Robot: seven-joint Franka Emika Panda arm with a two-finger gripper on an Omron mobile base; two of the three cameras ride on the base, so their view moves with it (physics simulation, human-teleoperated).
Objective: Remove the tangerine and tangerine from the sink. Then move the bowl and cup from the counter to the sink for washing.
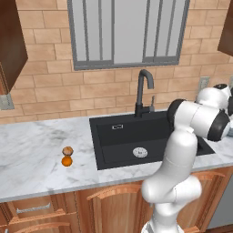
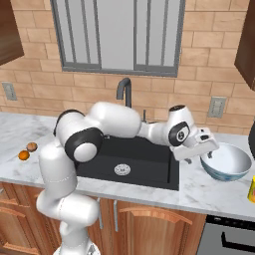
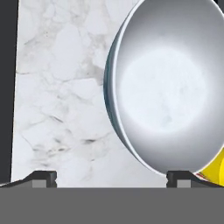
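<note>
Hand (image 3: 111, 177) open beside 1 bowl (image 2: 227, 162); 1 tangerine and 1 brown round item on counter (image 1: 32, 154).

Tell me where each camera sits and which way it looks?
Left base view: behind the arm's left, facing the sink, faucet, tangerine and brown round item on the counter; the white arm rises lower right.
Right base view: behind its right, facing the sink and bowl; arm lower left, open gripper beside the bowl.
Hand view: on the hand, looking down at the bowl, cup and marble; two fingertips.
Both base views share sink, faucet, tangerine.
</note>
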